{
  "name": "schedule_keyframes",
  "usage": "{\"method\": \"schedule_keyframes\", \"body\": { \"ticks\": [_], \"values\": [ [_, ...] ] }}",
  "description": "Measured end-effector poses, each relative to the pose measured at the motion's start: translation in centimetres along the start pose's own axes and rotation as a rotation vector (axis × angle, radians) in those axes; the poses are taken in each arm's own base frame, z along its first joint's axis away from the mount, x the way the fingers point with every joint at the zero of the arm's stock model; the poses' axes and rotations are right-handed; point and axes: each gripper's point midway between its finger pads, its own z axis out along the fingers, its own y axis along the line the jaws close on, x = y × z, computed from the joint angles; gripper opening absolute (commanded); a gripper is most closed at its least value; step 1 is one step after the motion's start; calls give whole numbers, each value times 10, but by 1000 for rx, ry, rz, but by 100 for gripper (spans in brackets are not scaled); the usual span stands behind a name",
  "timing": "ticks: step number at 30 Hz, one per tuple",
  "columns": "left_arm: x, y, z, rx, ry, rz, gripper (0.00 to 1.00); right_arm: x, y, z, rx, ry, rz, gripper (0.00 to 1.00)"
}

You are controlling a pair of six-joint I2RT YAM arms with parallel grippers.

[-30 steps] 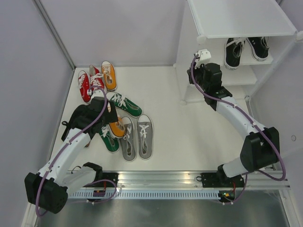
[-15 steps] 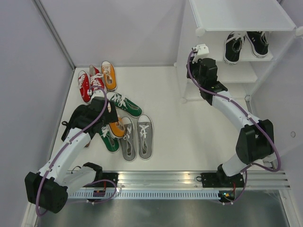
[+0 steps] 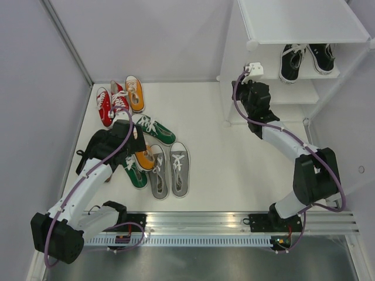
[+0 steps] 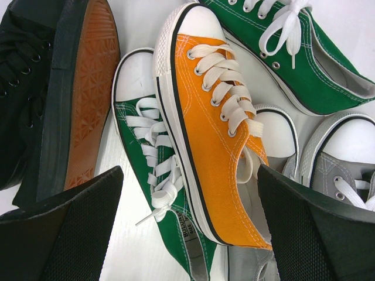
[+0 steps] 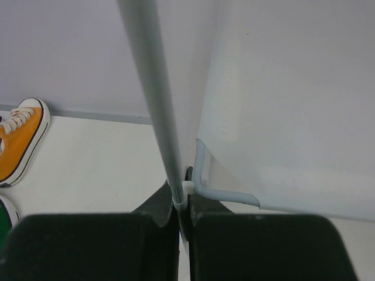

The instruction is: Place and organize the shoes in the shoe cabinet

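My left gripper (image 4: 190,234) is open and hovers low over an orange shoe (image 4: 220,140) that lies across a green shoe (image 4: 158,170); one finger (image 4: 64,228) stands on each side of them, touching neither. Beside them a black shoe (image 4: 82,88) lies on its side. From above, the left gripper (image 3: 133,149) is over the pile of shoes. My right gripper (image 5: 183,216) is shut on a thin white post (image 5: 155,93) of the shoe cabinet (image 3: 299,20), at its front left corner. A black pair (image 3: 304,58) stands on an upper cabinet shelf.
On the floor lie a red pair (image 3: 108,102), another orange shoe (image 3: 135,92), a second green shoe (image 3: 153,129) and a grey pair (image 3: 170,170). White walls close in the left and back. A metal rail (image 3: 205,222) runs along the near edge.
My right gripper closed fully on the cabinet post and shifted slightly with it; the cabinet top moved a little. The left arm stayed still.
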Motion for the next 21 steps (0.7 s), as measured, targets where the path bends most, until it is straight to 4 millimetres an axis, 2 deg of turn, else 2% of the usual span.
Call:
{"method": "schedule_keyframes", "body": {
  "ticks": [5,6,7,9,10,13,18,21],
  "values": [
    [0,0,0,0,0,0,98,-6,0,7,0,-25,18,1],
    [0,0,0,0,0,0,98,-7,0,10,-1,-24,18,5],
    [0,0,0,0,0,0,98,-6,0,11,-1,-24,18,18],
    [0,0,0,0,0,0,98,-3,2,12,-2,-15,61,32],
    [0,0,0,0,0,0,98,-1,4,12,-5,-6,88,46],
    [0,0,0,0,0,0,98,-3,10,10,-18,-2,123,63],
    [0,0,0,0,0,0,98,-15,12,-8,-19,26,112,77],
    [0,0,0,0,0,0,98,-31,11,-21,-8,35,96,79]
  ]
}}
